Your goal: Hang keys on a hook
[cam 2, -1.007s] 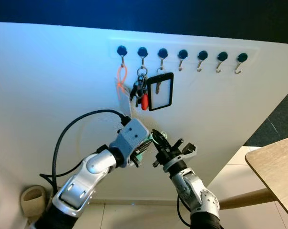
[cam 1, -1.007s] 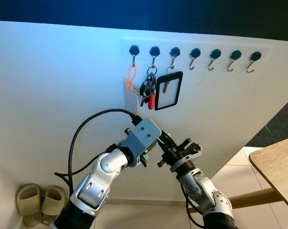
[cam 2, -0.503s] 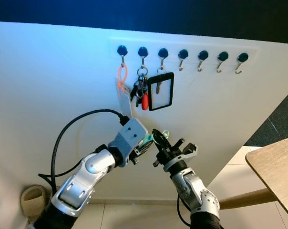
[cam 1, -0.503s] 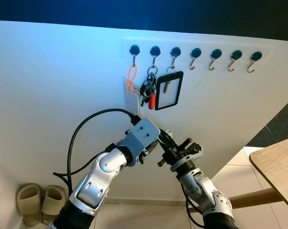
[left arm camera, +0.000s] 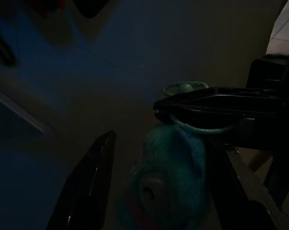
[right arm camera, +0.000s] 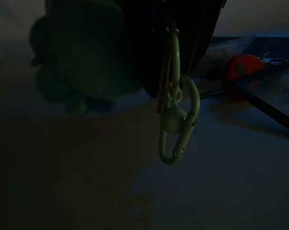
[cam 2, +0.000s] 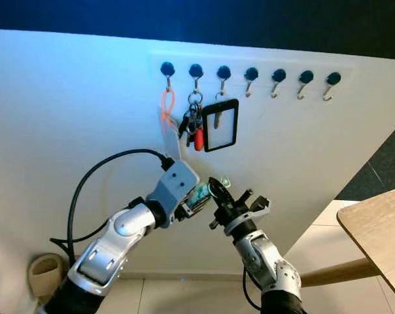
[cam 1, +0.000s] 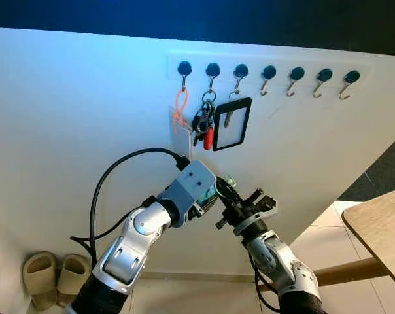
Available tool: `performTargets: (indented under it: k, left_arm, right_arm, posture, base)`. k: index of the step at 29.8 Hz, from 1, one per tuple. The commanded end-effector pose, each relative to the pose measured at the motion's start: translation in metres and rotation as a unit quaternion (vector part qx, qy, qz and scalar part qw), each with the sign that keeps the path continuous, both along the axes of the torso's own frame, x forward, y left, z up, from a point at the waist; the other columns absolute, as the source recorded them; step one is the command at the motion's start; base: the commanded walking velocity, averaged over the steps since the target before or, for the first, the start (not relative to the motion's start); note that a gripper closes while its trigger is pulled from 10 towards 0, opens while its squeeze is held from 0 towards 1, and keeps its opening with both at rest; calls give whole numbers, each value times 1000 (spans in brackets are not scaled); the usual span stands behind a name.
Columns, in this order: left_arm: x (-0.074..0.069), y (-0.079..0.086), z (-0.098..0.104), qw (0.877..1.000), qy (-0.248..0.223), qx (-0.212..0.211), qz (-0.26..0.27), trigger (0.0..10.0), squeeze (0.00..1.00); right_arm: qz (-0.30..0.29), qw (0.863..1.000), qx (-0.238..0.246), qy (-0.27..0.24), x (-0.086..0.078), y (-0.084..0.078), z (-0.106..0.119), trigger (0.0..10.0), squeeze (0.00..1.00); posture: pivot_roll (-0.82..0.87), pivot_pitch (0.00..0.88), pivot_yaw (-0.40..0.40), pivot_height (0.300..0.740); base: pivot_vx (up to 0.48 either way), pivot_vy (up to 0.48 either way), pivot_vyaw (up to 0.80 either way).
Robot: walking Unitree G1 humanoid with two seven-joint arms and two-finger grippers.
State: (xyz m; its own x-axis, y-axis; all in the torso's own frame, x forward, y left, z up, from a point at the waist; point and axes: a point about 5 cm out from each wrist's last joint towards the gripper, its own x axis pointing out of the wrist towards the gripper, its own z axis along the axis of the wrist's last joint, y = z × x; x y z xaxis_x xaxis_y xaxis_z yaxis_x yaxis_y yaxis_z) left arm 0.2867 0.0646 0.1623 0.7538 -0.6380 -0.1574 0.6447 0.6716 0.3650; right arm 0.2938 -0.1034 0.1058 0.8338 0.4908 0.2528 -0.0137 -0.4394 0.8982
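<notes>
A keychain hangs from my right gripper (cam 1: 224, 191), which is shut on its pale green ring (left arm camera: 197, 128). A green carabiner (right arm camera: 175, 120) sticks out past the fingertips, and a teal fuzzy plush (cam 2: 201, 193) dangles below the ring. My left gripper (cam 1: 209, 196) is open, its black fingers (left arm camera: 87, 182) standing wide on either side of the plush (left arm camera: 168, 177). Both grippers are low in front of the white wall, under a row of hooks. The hooks (cam 1: 268, 72) from the fourth one rightward are bare.
The three left hooks carry an orange loop with a clear card (cam 1: 180, 108), a key bunch with a red tag (cam 1: 205, 124) and a black badge holder (cam 1: 231, 124). Beige slippers (cam 1: 53, 278) lie on the floor at left. A wooden table (cam 1: 380, 229) stands at right.
My left arm has drawn back a little to the left, so the teal plush now shows between the grippers. The right gripper has stayed in place with the ring.
</notes>
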Motion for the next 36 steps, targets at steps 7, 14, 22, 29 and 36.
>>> performTargets:
  k: [7, 14, 22, 29, 36]
  left_arm:
    - [-1, 9, 0, 1000, 1, -6, -10, 10000, 1000]
    - [-7, 28, -9, 1000, 9, 10, 19, 10000, 0]
    - [-24, 68, -33, 997, 47, 41, 54, 10000, 0]
    - [-38, 77, -48, 994, 68, 56, 69, 10000, 0]
    - [-44, 66, -54, 995, 70, 56, 52, 10000, 0]
  right_arm:
    - [7, 999, 22, 22, -3, 14, -6, 0, 0]
    - [12, 1000, 3, 21, -5, 13, -8, 0, 0]
    - [25, 993, -113, 15, -10, 9, -20, 0, 0]
    - [19, 924, -381, 17, -17, -7, -53, 0, 0]
    - [-11, 829, -559, -6, -20, -27, -64, 0, 0]
  posture:
    - [108, 103, -71, 740]
    - [104, 101, -72, 740]
    - [106, 94, -63, 740]
    - [96, 89, -70, 740]
    - [86, 88, -74, 740]
  base:
    - [0, 0, 0]
    - [0, 0, 0]
    - [0, 0, 0]
    - [0, 0, 0]
    - [0, 0, 0]
